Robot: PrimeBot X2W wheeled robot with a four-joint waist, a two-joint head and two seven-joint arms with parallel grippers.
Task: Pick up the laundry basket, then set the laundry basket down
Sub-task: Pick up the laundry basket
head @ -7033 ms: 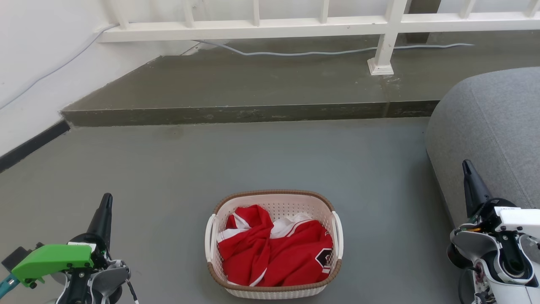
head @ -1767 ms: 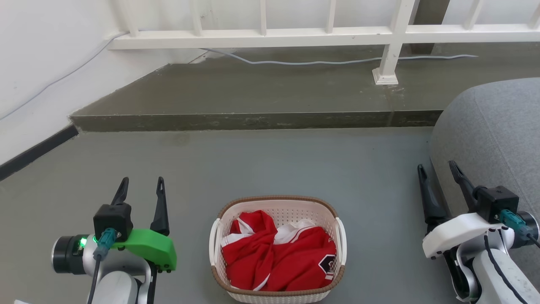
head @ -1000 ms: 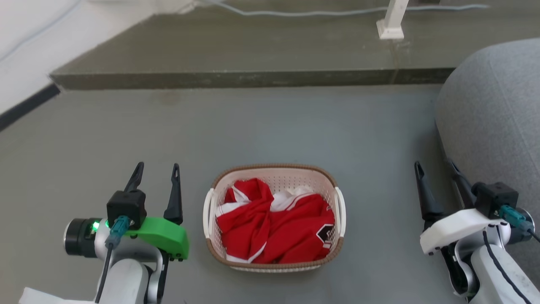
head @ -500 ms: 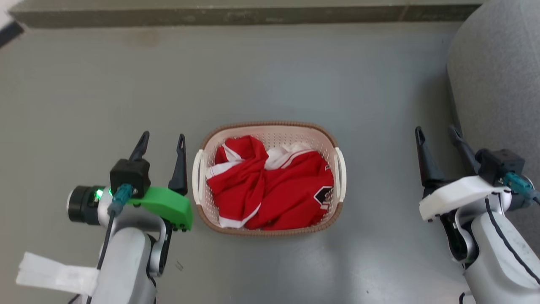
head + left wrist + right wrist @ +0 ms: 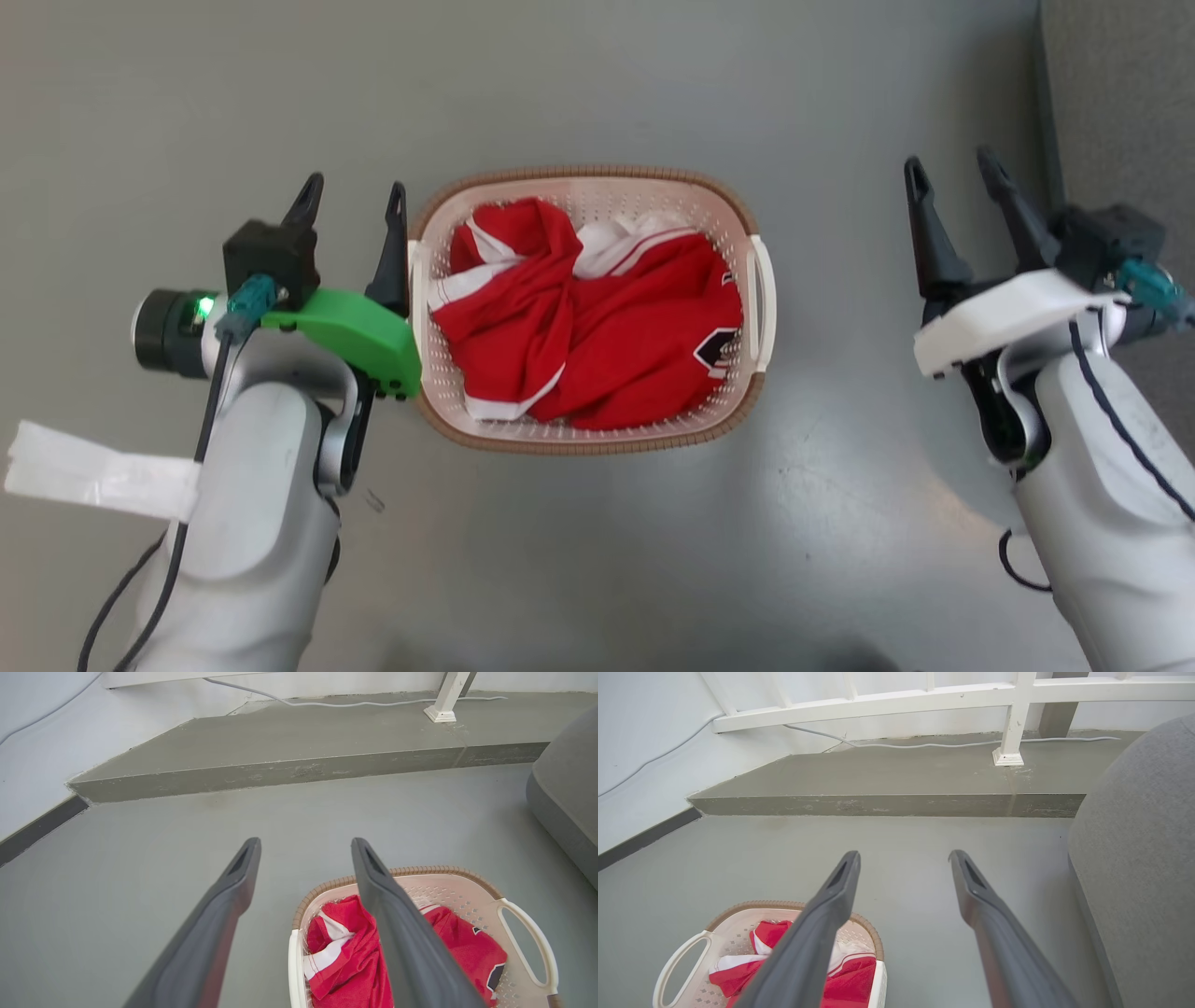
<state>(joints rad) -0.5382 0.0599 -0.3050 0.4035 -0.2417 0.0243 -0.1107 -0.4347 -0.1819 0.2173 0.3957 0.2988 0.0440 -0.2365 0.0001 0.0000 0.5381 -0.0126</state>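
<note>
**Basket on floor, both grippers empty**

We see the laundry basket standing on the grey floor, approx. in the middle btw. the two arms, w/ a red-and-white garment crumpled inside. The left gripper has its fingers spread apart and holds nothing. Its inner finger is just beside the basket's left handle, and we cannot tell if it touches. The right gripper is also spread and empty, well apart from the right handle and near a grey upholstered seat. In both wrist views the basket lies low, on the inner side of each gripper, and a low concrete step runs across beyond it
</note>
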